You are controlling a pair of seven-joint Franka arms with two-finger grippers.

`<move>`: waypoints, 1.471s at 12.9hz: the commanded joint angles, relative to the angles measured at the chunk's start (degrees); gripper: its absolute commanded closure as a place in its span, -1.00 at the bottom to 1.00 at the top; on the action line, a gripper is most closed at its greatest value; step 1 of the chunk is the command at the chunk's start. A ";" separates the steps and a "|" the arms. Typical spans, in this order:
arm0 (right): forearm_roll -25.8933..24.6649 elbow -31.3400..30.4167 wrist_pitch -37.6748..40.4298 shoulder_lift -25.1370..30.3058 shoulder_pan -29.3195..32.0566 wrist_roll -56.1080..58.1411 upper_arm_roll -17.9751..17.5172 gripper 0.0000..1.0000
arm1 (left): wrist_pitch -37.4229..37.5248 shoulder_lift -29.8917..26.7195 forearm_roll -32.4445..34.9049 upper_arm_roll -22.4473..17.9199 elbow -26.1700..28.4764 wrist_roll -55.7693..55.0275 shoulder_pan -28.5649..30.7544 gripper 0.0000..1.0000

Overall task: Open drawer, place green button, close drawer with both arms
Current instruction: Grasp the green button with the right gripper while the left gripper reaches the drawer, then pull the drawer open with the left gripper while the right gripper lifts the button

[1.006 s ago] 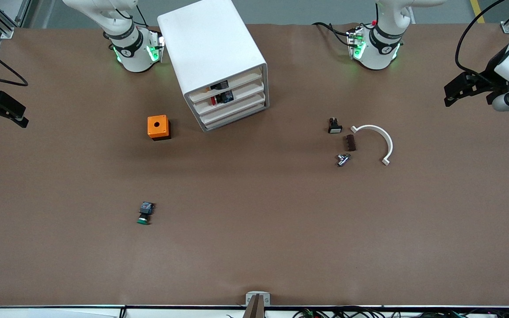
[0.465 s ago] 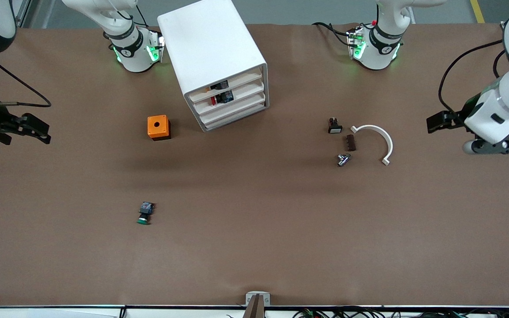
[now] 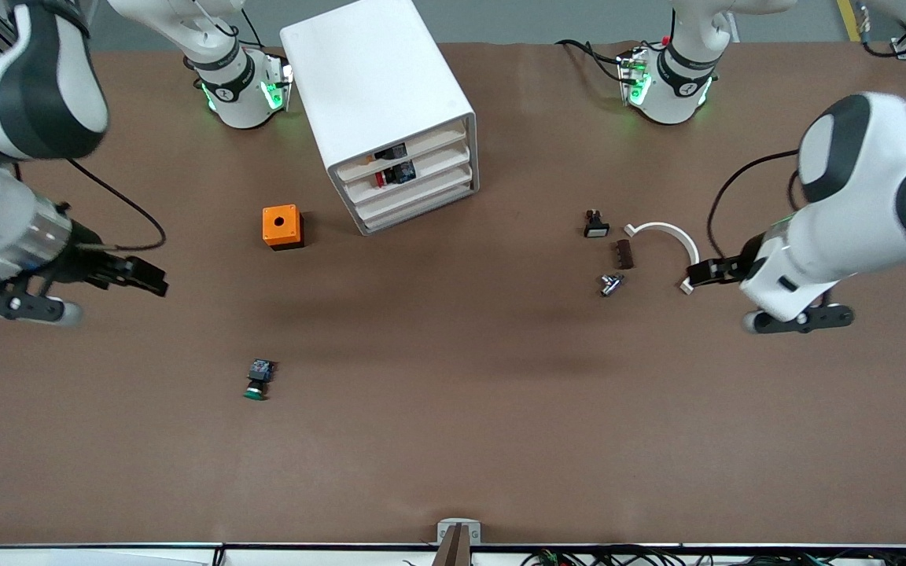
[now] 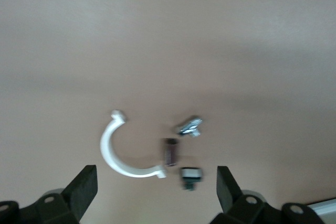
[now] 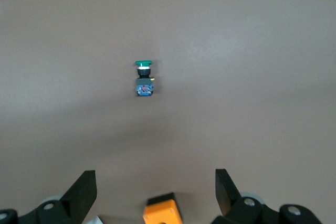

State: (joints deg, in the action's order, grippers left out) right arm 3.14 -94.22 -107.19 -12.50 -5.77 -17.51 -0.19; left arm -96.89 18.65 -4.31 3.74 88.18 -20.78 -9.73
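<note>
While the button (image 3: 257,378) lies on its side low in the frame toward the right arm's end of the table, its round green cap nearest the front camera and its black-and-blue body trailing, the right gripper (image 3: 156,280) hangs spread apart above the tabletop. The left gripper (image 3: 697,274), fingers likewise apart, hovers over the white curved piece (image 3: 677,240). The drawer (image 3: 414,194) sits shut in the white cabinet (image 3: 378,94).

Brown table (image 3: 453,440), white cabinet (image 3: 374,94), orange box (image 3: 281,226), button (image 3: 258,378)
</note>
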 commanded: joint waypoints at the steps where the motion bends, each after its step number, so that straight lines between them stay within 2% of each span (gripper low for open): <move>1: 0.46 -1.22 -8.26 -6.11 -2.66 -6.91 0.27 -1.00 | -0.41 4.54 -2.27 -0.05 -1.78 -13.26 -4.22 -1.00; 4: 0.46 -1.76 -15.39 -14.01 -3.11 -12.53 0.27 -1.00 | -0.41 8.76 -5.70 -0.05 -2.04 -29.61 -9.14 -1.00; 9: 0.38 -1.76 -24.02 -23.25 -3.46 -12.81 -0.25 -1.00 | -0.94 17.11 -10.01 -0.05 -5.38 -56.32 -16.97 -1.00; 11: 0.46 -1.76 -25.95 -25.10 -3.63 -12.81 -0.25 -1.00 | -0.94 19.40 -11.93 -0.05 -5.73 -71.43 -19.70 -1.00; 13: 0.38 -1.76 -26.92 -25.90 -3.90 -12.64 -0.25 -0.95 | -0.94 21.68 -17.63 0.04 -6.00 -84.38 -20.67 -1.00; 14: 0.38 -1.76 -27.28 -26.43 -3.90 -12.38 -0.25 -0.82 | -0.94 22.91 -23.14 0.04 -5.91 -86.43 -21.02 -1.00; 16: 0.38 -1.76 -27.72 -27.04 -4.07 -12.02 -0.25 -0.44 | -0.59 25.37 -33.08 -0.05 -5.56 -87.58 -21.03 -1.00; 19: 0.20 -1.67 -28.69 -27.84 -4.08 -11.85 -0.25 0.05 | -0.41 27.93 -38.12 0.13 -5.30 -94.67 -21.11 -0.99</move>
State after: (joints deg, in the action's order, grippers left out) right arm 3.18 -96.69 -135.33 -39.39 -9.55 -29.19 -0.49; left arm -98.32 44.93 -39.17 4.04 84.02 -110.61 -30.79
